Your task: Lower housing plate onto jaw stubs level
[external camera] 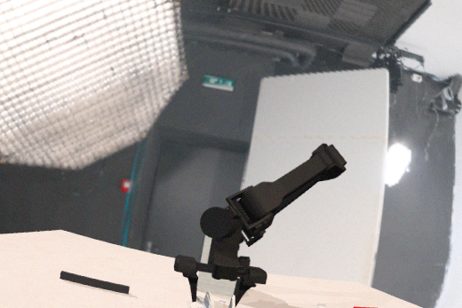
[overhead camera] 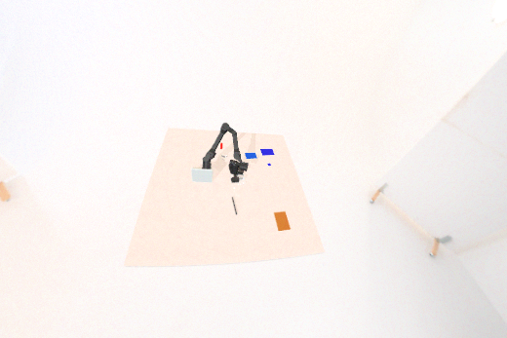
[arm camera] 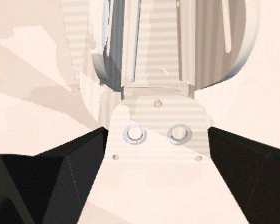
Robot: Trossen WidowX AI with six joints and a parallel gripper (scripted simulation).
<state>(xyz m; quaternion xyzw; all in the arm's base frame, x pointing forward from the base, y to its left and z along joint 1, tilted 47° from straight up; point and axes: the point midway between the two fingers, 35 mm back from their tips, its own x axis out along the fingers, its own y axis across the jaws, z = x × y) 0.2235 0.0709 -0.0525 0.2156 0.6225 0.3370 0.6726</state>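
The pale housing plate lies between my fingertips in the wrist view, with a small hole near its top and two near its lower corners. Two round pin ends show inside ringed holes. The left jaw and right jaw, pale and curved, extend beyond the plate's upper edge; their stubs are hidden. My gripper is shut on the housing plate, one black finger at each side edge. How high the plate sits and whether it is level cannot be told.
A black bar lies near the gripper. An orange rectangle and blue rectangles lie on the tabletop. A small red piece and a pale block are near the arm's base.
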